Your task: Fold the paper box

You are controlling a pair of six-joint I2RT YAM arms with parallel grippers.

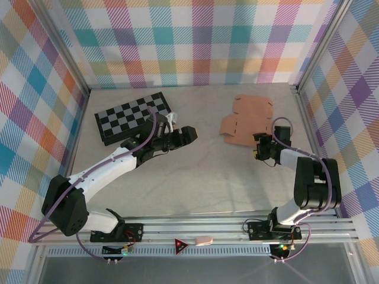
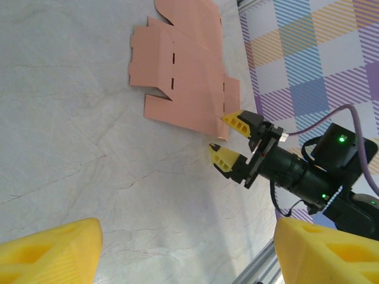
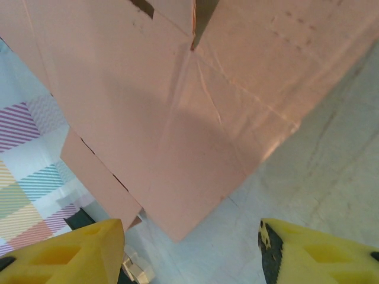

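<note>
- paper box [image 1: 246,121]: a flat die-cut sheet on the table [image 1: 207,183], toward the far-right corner. It sits near the right edge, short of the far edge, and well apart from the checkerboard [image 1: 133,117] at far left.
- Fold status: no walls up, no flaps tucked, slots empty. Creases show in the right wrist view, but the panels lie close to flat. My read is that the task is essentially at the start.
- right gripper [image 1: 259,149]: fingers apart, nothing clamped. It sits at the sheet's near corner. In the left wrist view one fingertip [image 2: 235,121] is at the card edge and the other is off the card. I cannot tell if there is contact.
- left gripper [image 1: 188,135]: fingers wide apart and empty. It is just beside the checkerboard's near-right corner, well apart from the sheet.
- Left to do, as I judge it: all of it. Grip the corner or a flap, fold along the creases, raise the sides, tuck the tabs into the slots and close.
- Likely needs the left arm over on the sheet to pin it while the right arm folds.
</note>
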